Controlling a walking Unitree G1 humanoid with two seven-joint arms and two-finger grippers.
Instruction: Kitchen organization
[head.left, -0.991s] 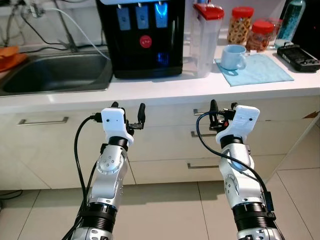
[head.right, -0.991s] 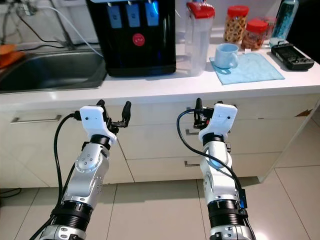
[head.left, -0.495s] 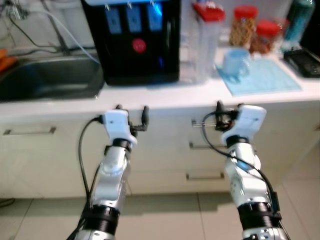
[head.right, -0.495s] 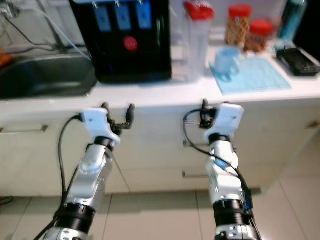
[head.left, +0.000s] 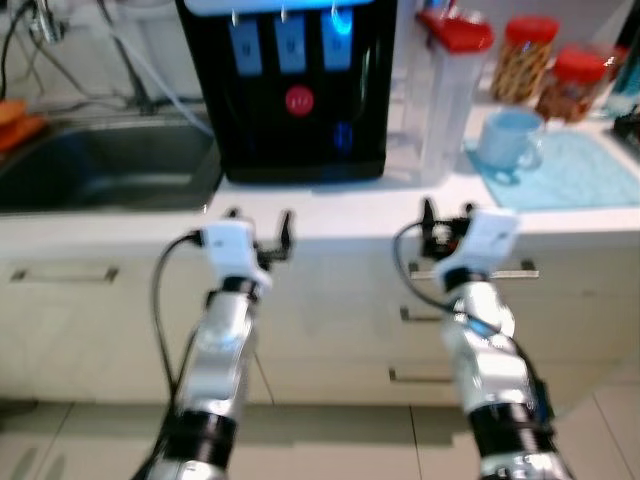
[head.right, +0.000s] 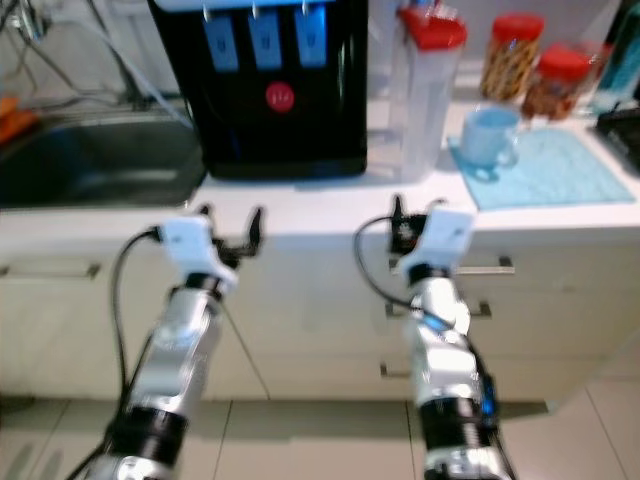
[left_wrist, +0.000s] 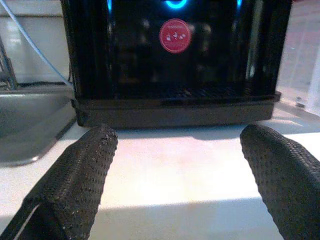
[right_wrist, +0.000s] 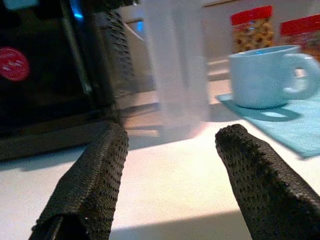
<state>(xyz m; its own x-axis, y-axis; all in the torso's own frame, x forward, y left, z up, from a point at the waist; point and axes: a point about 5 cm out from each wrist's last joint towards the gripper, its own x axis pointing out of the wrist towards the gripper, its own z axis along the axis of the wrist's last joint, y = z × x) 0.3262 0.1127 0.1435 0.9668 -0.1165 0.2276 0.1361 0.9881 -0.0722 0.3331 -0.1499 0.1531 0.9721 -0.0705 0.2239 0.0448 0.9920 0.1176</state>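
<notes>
A white counter (head.left: 330, 205) spans the frame, with a steel sink (head.left: 100, 165) recessed at 10 o'clock and cables trailing along the pale wall (head.left: 80, 45) behind it. Cream cabinet fronts (head.left: 330, 320) below carry bar handles: one at 9 o'clock (head.left: 62, 273), others stacked at 4 o'clock (head.left: 425, 376). Light floor tiles (head.left: 330, 440) with dark grout lie at 6 o'clock.

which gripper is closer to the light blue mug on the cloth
Right. The right gripper is at the counter edge just short of the light blue mug; the left gripper is over by the black dispenser.
</notes>
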